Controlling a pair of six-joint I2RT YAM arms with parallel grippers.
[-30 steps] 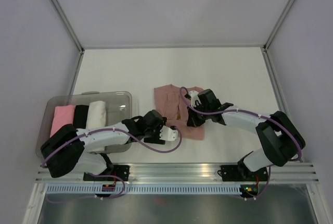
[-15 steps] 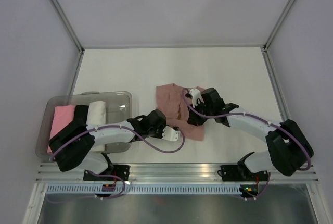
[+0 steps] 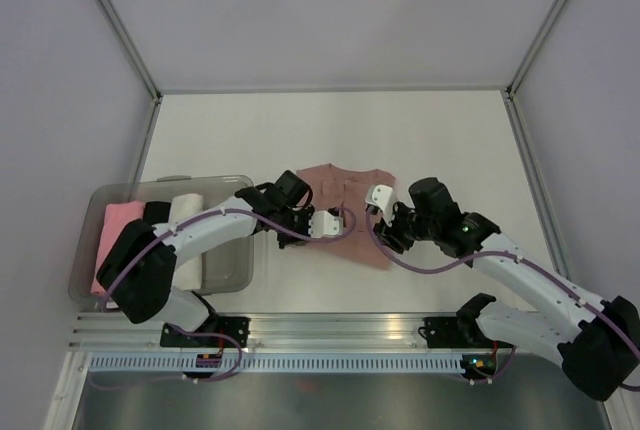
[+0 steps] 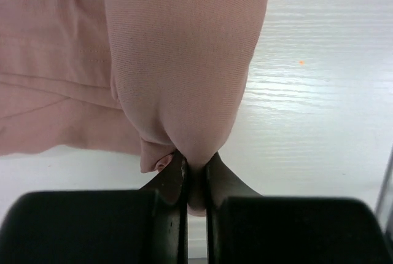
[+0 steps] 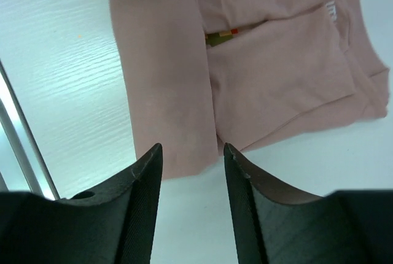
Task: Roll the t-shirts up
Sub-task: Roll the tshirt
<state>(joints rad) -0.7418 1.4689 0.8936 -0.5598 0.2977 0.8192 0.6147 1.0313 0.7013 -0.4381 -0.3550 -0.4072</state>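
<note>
1. Top view: one dusty-pink t-shirt [image 3: 350, 182] lies folded on the white table [image 3: 450, 140].
   - Bare table runs from the shirt's far and right edges out to the enclosure walls.
   - One clear bin [image 3: 200, 181] sits left of the shirt, a strip of table between them. It holds three rolls: pink [image 3: 118, 225], black [image 3: 155, 212] and white [image 3: 187, 210].
   - The left gripper [image 3: 320, 222] is at the shirt's left edge and the right gripper [image 3: 385, 215] is over its right part.
2. Left wrist view: the left gripper [image 4: 196, 163] is pinched tight on a raised fold of the t-shirt [image 4: 184, 61]. Bare table shows to the right of the fold.
3. Right wrist view: the right gripper [image 5: 191, 156] has its jaws spread and holds nothing, over the near edge of the t-shirt [image 5: 270, 73].
   - One coloured print strip [image 5: 221, 35] shows at a fold.
   - Bare table lies left of the shirt.
</note>
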